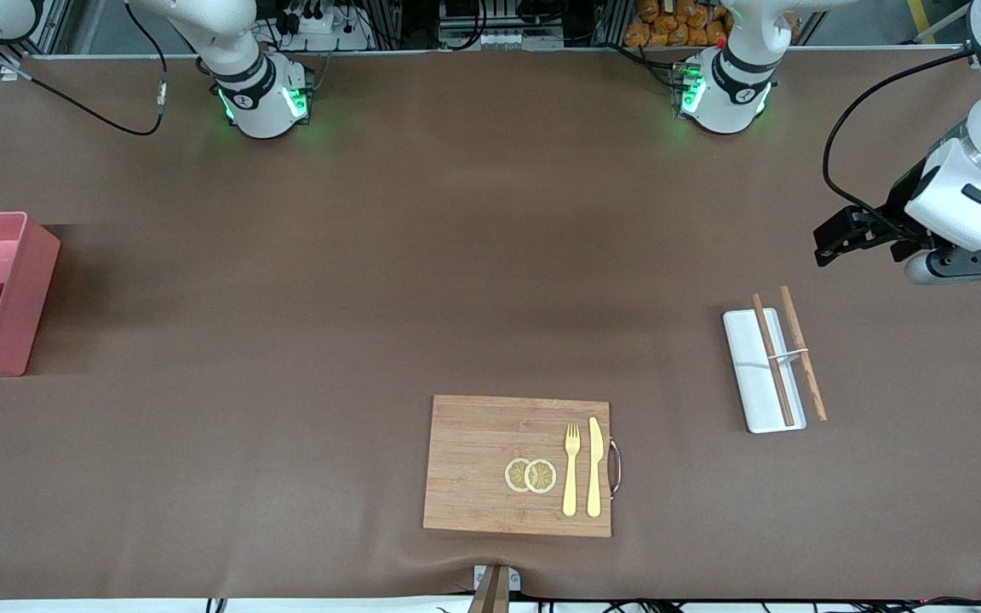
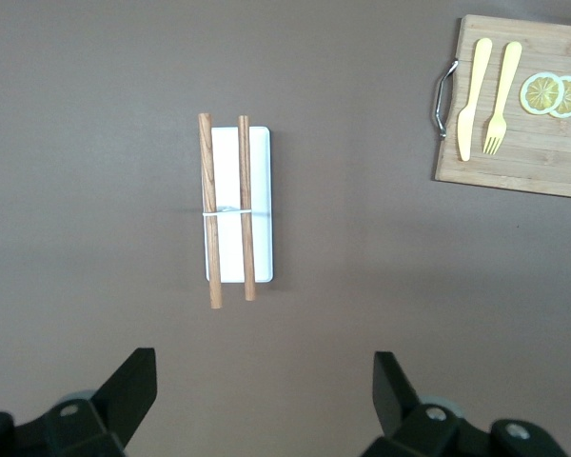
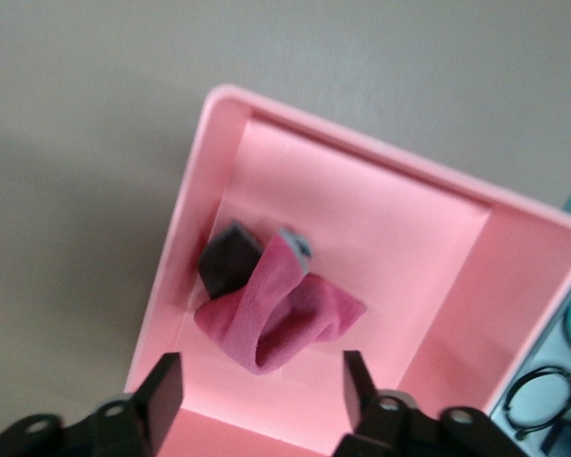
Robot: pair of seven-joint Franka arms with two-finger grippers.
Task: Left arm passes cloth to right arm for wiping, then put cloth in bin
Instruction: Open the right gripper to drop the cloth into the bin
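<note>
Cloth, the small crimson-pink towel (image 3: 284, 319), lies bunched inside the salmon-pink rectangular plastic bin (image 3: 514, 286), against the wall on the side of the brown table (image 1: 371, 255); a fold stands up with a dark patch beside it.

Risk, as judged: little remains to fail. The standing fold sits directly under the right gripper (image 3: 257, 390); if that gripper descends or its fingers come together, a fingertip could snag the fold and lift the towel out on retreat. A sideways pull-away at low height could also knock the bin wall and shift the box, which sits at the table edge at the right arm's end.

Right gripper: fingers spread wide, holding nothing, touching nothing, poised over the bin's interior.

Left gripper (image 2: 266, 400): fingers likewise spread and empty, hanging over bare table at the left arm's end, waiting. Below it lies a white rectangular tray (image 2: 257, 205) with two wooden chopsticks (image 2: 226, 209). A wooden cutting board (image 1: 482, 464) with pale yellow fork (image 1: 571, 468), knife (image 1: 595, 464) and two lemon slices (image 1: 530, 475) lies nearer the front camera.
</note>
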